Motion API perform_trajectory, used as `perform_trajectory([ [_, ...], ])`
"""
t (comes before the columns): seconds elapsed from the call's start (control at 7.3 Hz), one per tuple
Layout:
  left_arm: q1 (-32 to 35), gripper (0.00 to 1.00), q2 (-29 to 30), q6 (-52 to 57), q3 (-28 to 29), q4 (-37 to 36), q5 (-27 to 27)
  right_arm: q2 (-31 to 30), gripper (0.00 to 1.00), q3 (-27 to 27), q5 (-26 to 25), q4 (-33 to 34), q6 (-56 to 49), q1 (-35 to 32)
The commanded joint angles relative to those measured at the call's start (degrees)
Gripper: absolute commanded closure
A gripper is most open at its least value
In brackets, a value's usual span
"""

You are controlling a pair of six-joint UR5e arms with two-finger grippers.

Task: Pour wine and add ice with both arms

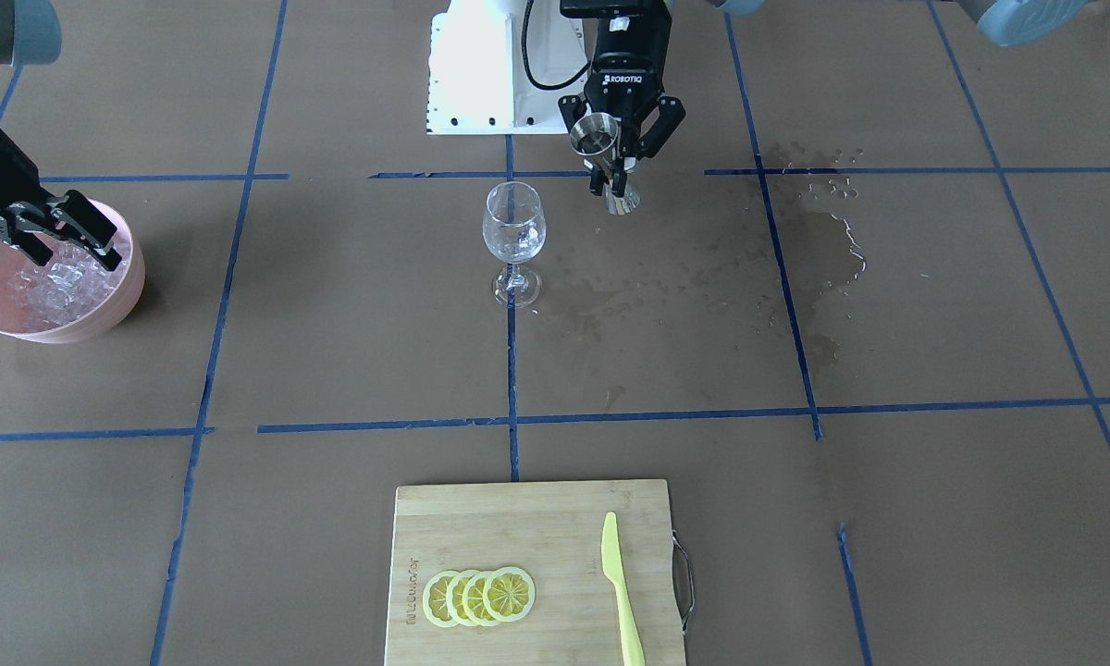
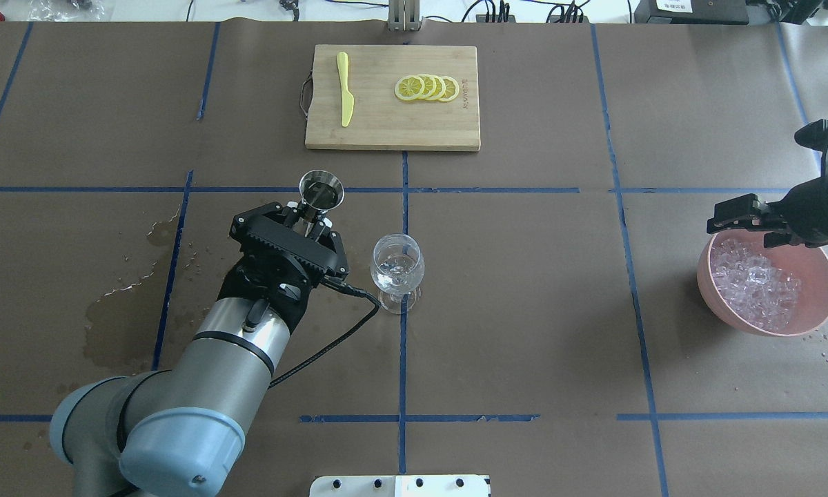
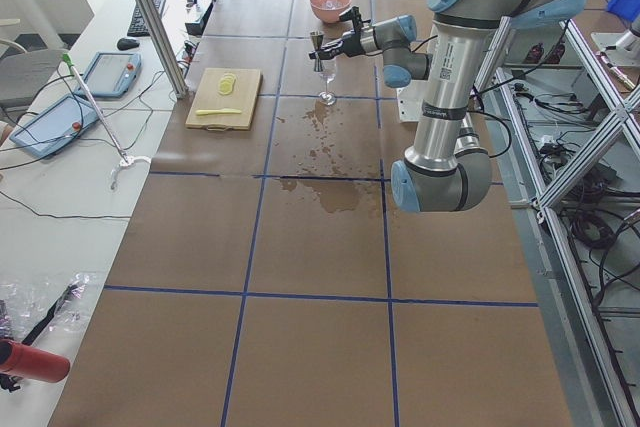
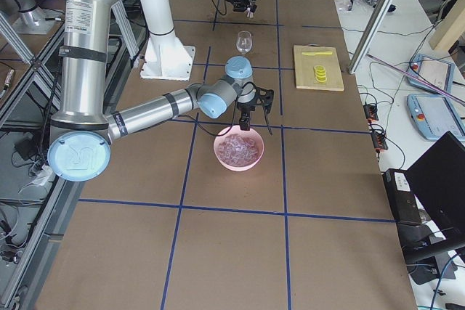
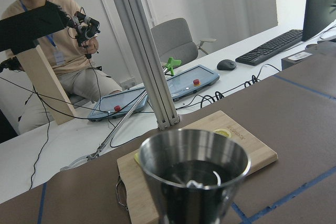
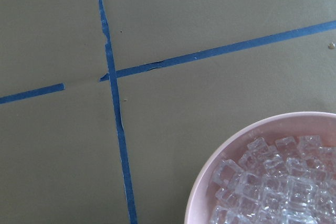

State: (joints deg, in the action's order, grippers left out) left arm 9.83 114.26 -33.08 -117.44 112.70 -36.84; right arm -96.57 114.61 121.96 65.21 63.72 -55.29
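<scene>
Starting at the far left of the overhead view, the wine shows only as dark wet marks spread over the brown paper of the counter, with more damp patches running toward the glass. I read that as spillage, not a clean pour.

Next comes my left end effector. Its fingers are closed on the narrow waist of a steel jigger, which stands upright with its mouth up. The wrist camera looks into a dark cup, and I cannot tell how much liquid is in it. Just to its right stands the wine glass, upright and apart from the jigger. Something glints in its bowl, but I cannot say whether that is liquid or a cube.

Far to the right, the ice lies heaped in a pink bowl. My right end effector hangs over the bowl's far rim with its fingers spread wide and nothing between them.

I judge the pouring step to be in hand. The next move calls for lowering the open fingers into the heap, closing on a single slippery cube, and carrying it across to the glass. The jigger should come close to the glass's rim for that.
</scene>
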Motion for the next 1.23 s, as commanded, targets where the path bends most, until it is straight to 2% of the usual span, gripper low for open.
perform_trajectory([
  [0.0, -1.0, 1.0, 3.5, 3.6, 4.3, -0.2, 1.8, 0.2, 0.0, 0.0, 0.0, 0.0, 0.0, 0.0],
  [0.41, -1.1, 1.0, 4.0, 21.4, 5.3, -0.3, 5.9, 0.2, 0.0, 0.1, 0.3, 0.0, 0.1, 0.0],
  [1.1, -1.5, 1.0, 4.4, 32.8, 7.6, -0.2, 7.8, 0.4, 0.0, 0.0, 0.5, 0.0, 0.1, 0.1],
])
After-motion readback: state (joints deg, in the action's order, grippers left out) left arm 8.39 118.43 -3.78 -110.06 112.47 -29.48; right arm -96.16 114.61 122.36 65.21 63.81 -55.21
